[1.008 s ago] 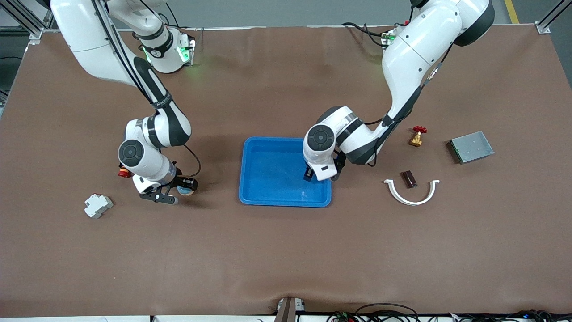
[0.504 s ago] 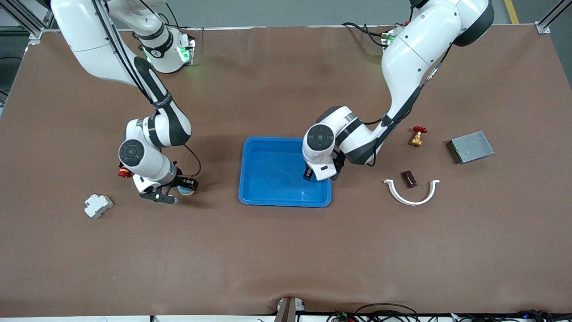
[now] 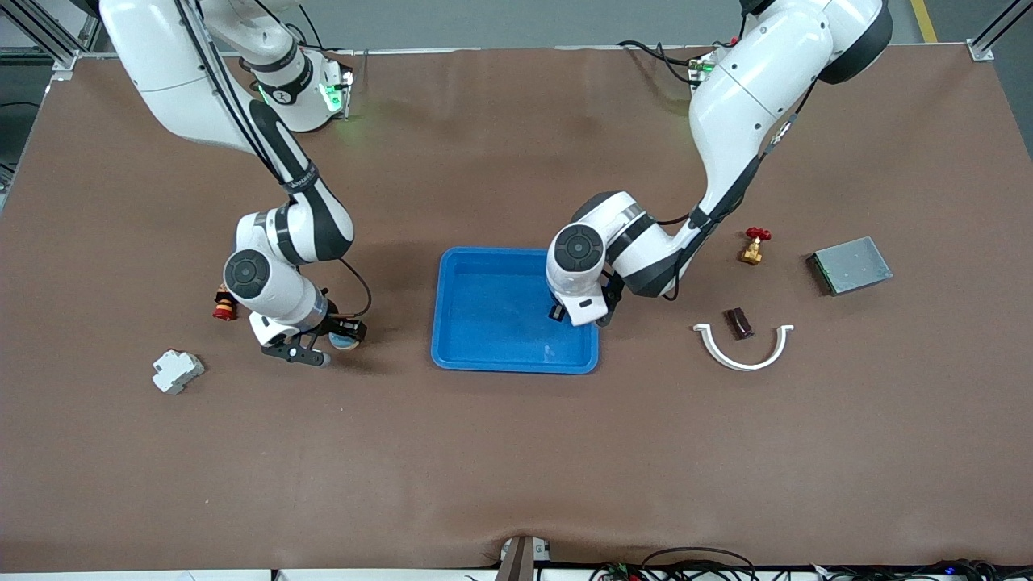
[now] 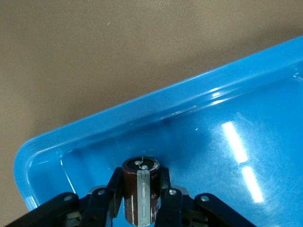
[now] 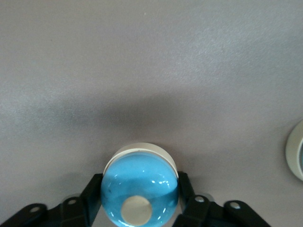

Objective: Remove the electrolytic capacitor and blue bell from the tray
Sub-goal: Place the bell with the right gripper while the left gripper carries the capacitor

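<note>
The left gripper (image 4: 140,201) is clamped on a dark brown capacitor (image 4: 140,189) with a grey stripe, inside the blue tray (image 3: 460,323), while the right gripper (image 5: 139,201) squeezes a round, shiny blue bell (image 5: 139,190) over the table beside the tray, toward the right arm's end.

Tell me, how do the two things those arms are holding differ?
The capacitor is a dark brown cylinder with a grey stripe; the bell is a glossy light-blue dome on a white base. The capacitor is narrower, the bell broad and rounded. The left gripper holds the capacitor over the blue tray; the right gripper holds the bell over bare table, toward the right arm's end. Both sit clamped between jaws.
</note>
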Available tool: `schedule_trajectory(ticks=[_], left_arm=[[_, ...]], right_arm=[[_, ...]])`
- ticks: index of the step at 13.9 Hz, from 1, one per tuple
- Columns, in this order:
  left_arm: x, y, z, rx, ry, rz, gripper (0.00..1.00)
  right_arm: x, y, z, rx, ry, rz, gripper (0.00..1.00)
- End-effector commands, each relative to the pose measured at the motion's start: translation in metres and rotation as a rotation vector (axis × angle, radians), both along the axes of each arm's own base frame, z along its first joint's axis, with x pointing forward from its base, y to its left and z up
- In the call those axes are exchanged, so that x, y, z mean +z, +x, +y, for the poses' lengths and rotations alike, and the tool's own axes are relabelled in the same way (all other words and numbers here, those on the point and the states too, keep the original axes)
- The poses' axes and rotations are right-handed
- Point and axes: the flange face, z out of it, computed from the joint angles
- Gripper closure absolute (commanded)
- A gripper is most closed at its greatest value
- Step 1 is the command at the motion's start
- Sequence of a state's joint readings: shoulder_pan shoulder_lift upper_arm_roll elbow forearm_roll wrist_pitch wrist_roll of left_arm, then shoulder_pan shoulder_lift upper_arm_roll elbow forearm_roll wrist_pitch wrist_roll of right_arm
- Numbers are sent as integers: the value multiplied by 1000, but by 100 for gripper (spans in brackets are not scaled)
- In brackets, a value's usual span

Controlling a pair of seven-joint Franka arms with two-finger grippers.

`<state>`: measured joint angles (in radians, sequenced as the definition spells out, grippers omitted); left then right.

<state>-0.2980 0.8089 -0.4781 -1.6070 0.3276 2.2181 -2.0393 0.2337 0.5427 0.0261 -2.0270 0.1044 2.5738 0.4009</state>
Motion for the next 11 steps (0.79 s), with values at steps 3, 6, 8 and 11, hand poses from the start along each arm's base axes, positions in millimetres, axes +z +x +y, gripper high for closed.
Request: schedule_trajectory(ticks=[3, 6, 8, 11], left_arm=[[10, 10, 2, 4, -1, -45, 100], [34, 23, 12, 15, -4, -76, 100], [56, 34, 24, 31, 4, -98, 100], [91, 54, 57, -27, 34, -110, 100]], right_arm=[[15, -3, 3, -6, 15, 25, 0], [59, 8, -18, 17, 20, 22, 0], [92, 11, -39, 67, 23, 41, 0], [142, 15, -61, 162, 23, -9, 0]])
